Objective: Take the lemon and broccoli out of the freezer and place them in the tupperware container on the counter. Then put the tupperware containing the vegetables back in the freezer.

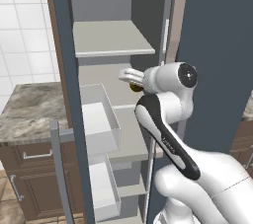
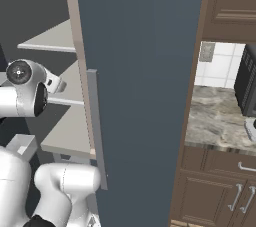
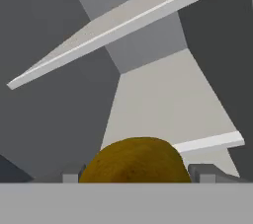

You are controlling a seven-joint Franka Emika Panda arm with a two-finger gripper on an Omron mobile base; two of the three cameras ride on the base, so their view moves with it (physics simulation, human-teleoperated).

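Observation:
The freezer (image 1: 62, 45) stands open, its light grey shelves (image 1: 111, 38) bare. My gripper (image 1: 129, 77) reaches in over the middle shelf (image 1: 129, 139). The yellow-orange lemon (image 3: 134, 161) fills the gap between the two dark fingertips (image 3: 201, 172), and both tips press against its sides. From the left base view the lemon (image 1: 134, 88) peeks out just under the hand. In the hand view my gripper (image 3: 136, 174) is shut on the lemon. The broccoli and the tupperware container are out of view.
White door bins (image 1: 99, 119) hang on the open door at the left, beside a long grey handle (image 1: 58, 168). The marbled counter (image 1: 29, 109) lies left of the freezer. Right of the dark door panel (image 2: 140, 71), another stretch of counter (image 2: 220, 116) holds a dark appliance (image 2: 246, 81).

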